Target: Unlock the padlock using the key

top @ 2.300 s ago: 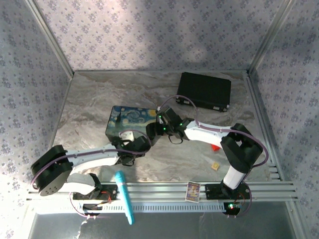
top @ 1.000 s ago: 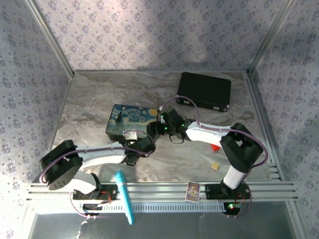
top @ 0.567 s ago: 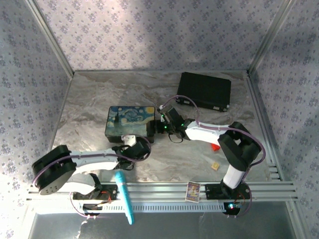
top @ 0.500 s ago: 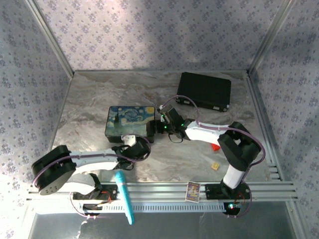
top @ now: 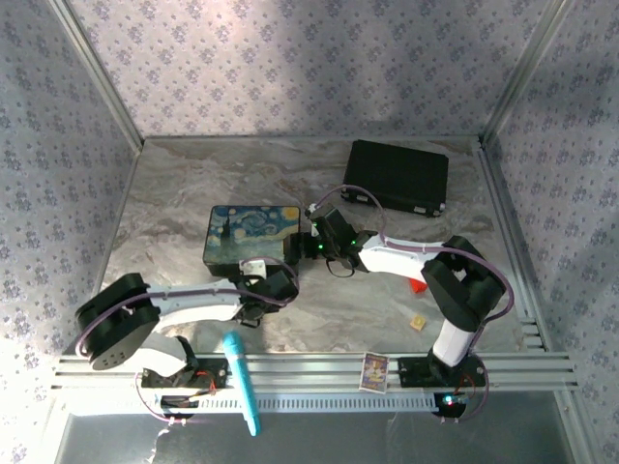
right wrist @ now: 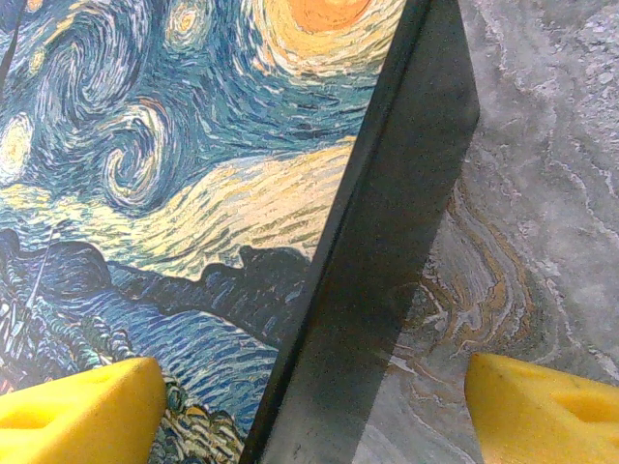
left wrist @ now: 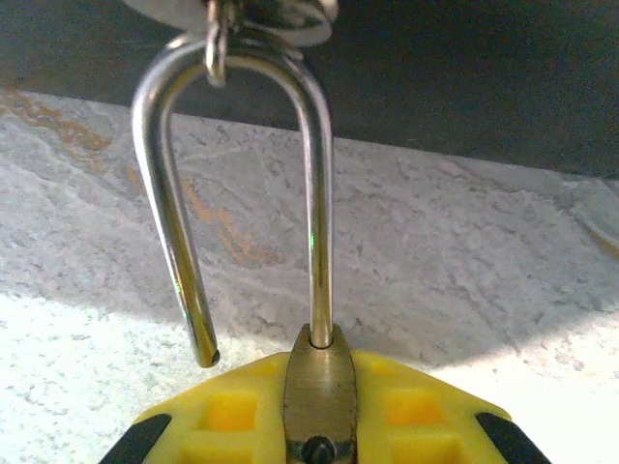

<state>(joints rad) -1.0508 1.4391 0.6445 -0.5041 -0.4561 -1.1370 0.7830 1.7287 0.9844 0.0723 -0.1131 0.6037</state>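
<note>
Just one padlock (left wrist: 319, 387), one painted box (right wrist: 193, 193).

No legible txt anywhere (card (top: 374, 370) print too small).

Tiny brass-bodied padlock (left wrist: 319, 382): dull yellow metal, satin sheen. Its silvery steel shackle (left wrist: 316, 193) was polished, smooth and mirror-bright.

Left gripper (left wrist: 319, 435) pads (left wrist: 227, 411) were matt yellow moulded plastic with square recesses. Right gripper (right wrist: 309, 406) pads (right wrist: 77, 406) looked the same plastic.

Grey marble-patterned tabletop (left wrist: 464, 280) appeared matt and fine-grained.

Flat rectangular box with a swirling night-sky picture on its lid (right wrist: 193, 174): the lid showed brushstroke texture; the black side wall was matt and faintly grainy.

Black rectangular case (top: 398, 177) looked matt. Front rails (top: 319, 367) were ribbed bare aluminium.
</note>
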